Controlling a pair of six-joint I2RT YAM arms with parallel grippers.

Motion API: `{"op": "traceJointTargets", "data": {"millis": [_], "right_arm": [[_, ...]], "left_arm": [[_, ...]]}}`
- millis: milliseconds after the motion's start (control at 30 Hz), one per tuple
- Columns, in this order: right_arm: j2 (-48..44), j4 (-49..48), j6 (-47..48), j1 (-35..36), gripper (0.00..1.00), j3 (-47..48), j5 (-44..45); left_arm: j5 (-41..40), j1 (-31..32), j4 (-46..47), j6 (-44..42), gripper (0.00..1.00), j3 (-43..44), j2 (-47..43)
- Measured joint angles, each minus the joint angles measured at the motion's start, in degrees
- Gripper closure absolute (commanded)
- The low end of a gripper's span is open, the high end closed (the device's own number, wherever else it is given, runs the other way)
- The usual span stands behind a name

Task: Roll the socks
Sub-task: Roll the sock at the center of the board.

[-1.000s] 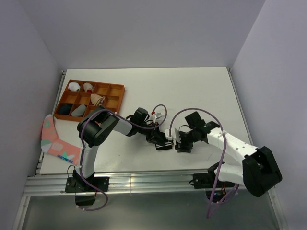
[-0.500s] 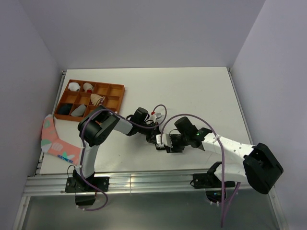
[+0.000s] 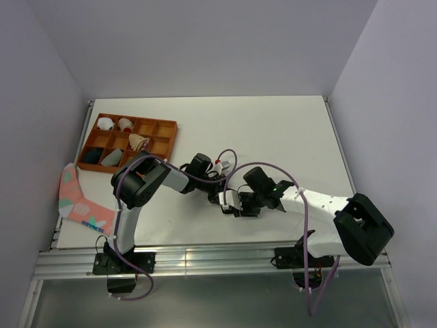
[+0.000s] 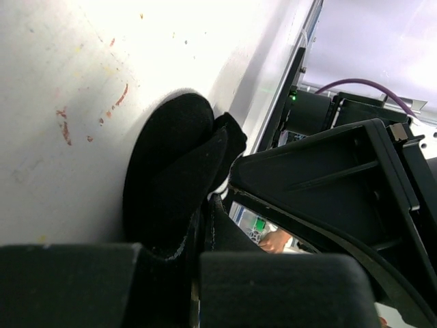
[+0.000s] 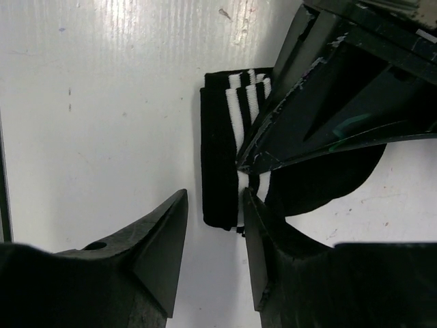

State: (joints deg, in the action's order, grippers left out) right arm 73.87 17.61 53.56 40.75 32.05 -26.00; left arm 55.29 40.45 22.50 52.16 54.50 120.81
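left gripper [image 4: 198,258] is clamping black sock [image 4: 167,171]; right gripper [image 5: 215,205] is hanging part-open, gripping nothing, cuff [image 5: 239,109] between tips. Closing skewed is risking jaw clash and sock unfolding.

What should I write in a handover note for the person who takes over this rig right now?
Left gripper: shut on the black sock, holding it down on the table between the arms.
Right gripper: open, with its fingertips just short of the sock's white-striped cuff and nothing gripped.
Tan sock: in a compartment of the tray at the back left.
Done: the black sock looks folded or partly rolled.
Left: finish that roll, then get the tan sock and roll it.
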Motion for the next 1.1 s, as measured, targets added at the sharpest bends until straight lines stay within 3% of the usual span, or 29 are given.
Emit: {"op": "traceJointTargets", "data": {"millis": [267, 367, 467, 533, 933, 1100], "right_arm": [[3.5, 0.1, -3.0, 0.2, 0.56, 2.9, 1.5], [5.2, 0.5, -3.7, 0.3, 0.64, 4.4, 2.0], [6.5, 1.7, -4.4, 0.3, 0.82, 6.0, 2.3], [7.2, 3.3, -4.7, 0.3, 0.87, 7.1, 2.1], [11.7, 6.5, -7.2, 0.1, 0.91, 11.6, -2.2], [14.1, 9.2, -7.7, -0.2, 0.91, 14.2, -3.4]], "left_arm": [[0.3, -0.2, 1.4, 1.1, 1.0, -0.7, 0.1], [0.3, -0.2, 1.9, 1.2, 1.0, -0.9, 0.1], [0.4, -0.2, 1.9, 1.3, 1.0, -0.9, 0.1], [0.3, -0.3, 1.9, 1.5, 0.98, -1.0, 0.1], [-8.4, -1.0, 12.9, 5.8, 0.8, -12.1, -6.5], [-12.7, -1.1, 17.6, 6.2, 0.78, -15.4, -8.7]]}}
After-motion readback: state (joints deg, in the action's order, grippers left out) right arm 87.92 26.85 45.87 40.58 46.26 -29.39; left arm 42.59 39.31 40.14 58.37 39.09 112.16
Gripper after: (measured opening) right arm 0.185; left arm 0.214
